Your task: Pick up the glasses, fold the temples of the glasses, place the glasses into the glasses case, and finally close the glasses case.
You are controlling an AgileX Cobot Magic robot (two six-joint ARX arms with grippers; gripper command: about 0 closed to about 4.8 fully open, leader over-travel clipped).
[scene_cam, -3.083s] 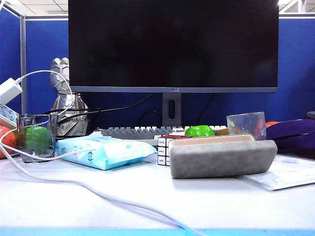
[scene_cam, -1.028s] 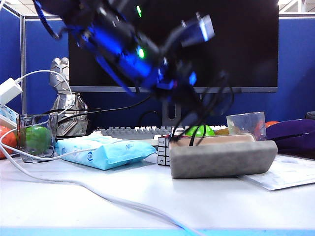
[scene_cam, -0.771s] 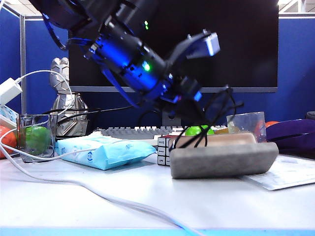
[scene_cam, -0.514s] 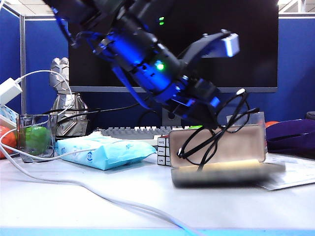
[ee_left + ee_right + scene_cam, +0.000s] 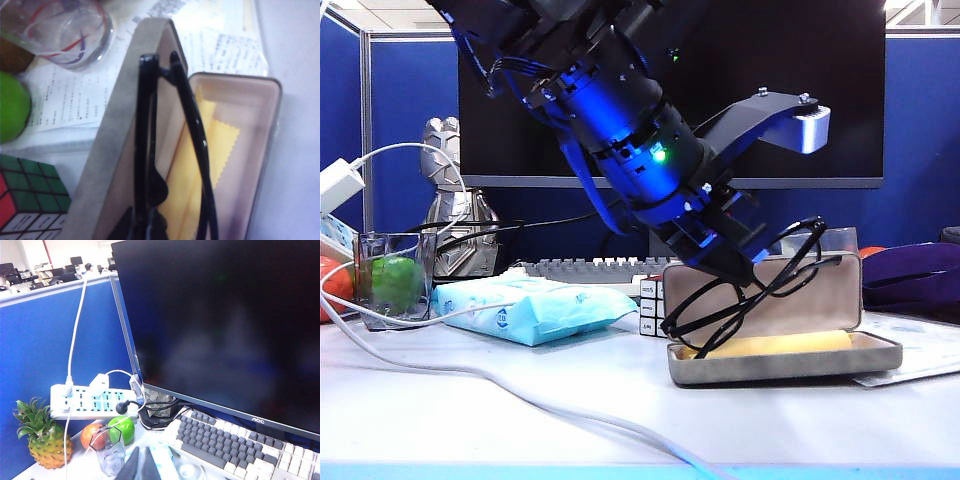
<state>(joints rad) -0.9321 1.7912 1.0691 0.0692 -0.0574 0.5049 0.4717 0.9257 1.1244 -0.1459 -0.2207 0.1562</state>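
Note:
My left gripper (image 5: 738, 266) reaches in from the upper left and is shut on the glasses (image 5: 720, 308), thin and black-framed. They hang tilted just above the open glasses case (image 5: 785, 365), lower lens close to its front left corner. The grey lid (image 5: 820, 292) stands upright and a yellow cloth (image 5: 770, 344) lies inside. In the left wrist view the glasses (image 5: 143, 125) show edge-on over the case (image 5: 115, 130), one of the temples (image 5: 197, 145) lying folded alongside the frame. My right gripper (image 5: 145, 464) is shut and holds nothing, high above the desk near the monitor.
A Rubik's cube (image 5: 651, 300) touches the case's left end. A light-blue tissue pack (image 5: 530, 305), a drinking glass (image 5: 395, 280) and a white cable (image 5: 470, 375) lie to the left. Behind are a keyboard (image 5: 590, 268) and a monitor (image 5: 670, 90). Printed paper (image 5: 920, 350) lies under the case.
The case lid, already open a second ago, still stands open. My left gripper has moved right and down with the glasses, from out of view to over the open case.

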